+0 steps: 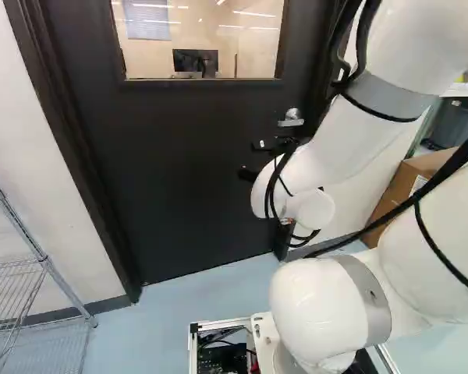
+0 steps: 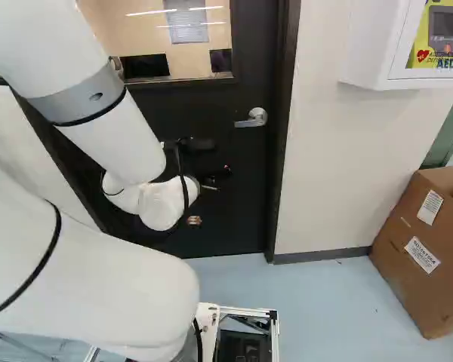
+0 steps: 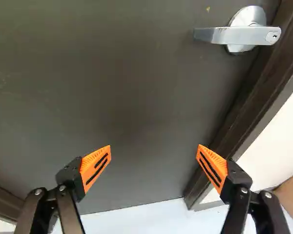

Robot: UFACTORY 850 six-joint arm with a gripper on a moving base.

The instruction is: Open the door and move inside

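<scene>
Standing wide apart, the two orange-padded fingers of the black gripper (image 2: 215, 177) have nothing between them; only the dark door (image 3: 132, 97) lies ahead of their tips. The silver lever handle (image 3: 229, 35) is above the fingers, well apart from both and closer to the finger beside the dark door frame (image 3: 256, 105). Its lever reaches away from the frame, roughly level in the right base view, with a keyhole (image 3: 273, 36) at its pivot end. The door sits shut in its frame. Higher than the fingers, a glazed window (image 1: 253, 47) in the door shows a black monitor (image 1: 195, 60) in the room behind.

Below the fingers is the pale blue floor (image 2: 325, 294). Out past the frame-side finger, a cardboard box (image 2: 408, 249) stands on it, and higher up a white AED cabinet (image 2: 377, 45) hangs on the wall (image 2: 325, 151). Well off to the other side of the fingers, a wire shelving rack (image 1: 39, 253) stands at the left of the left base view.
</scene>
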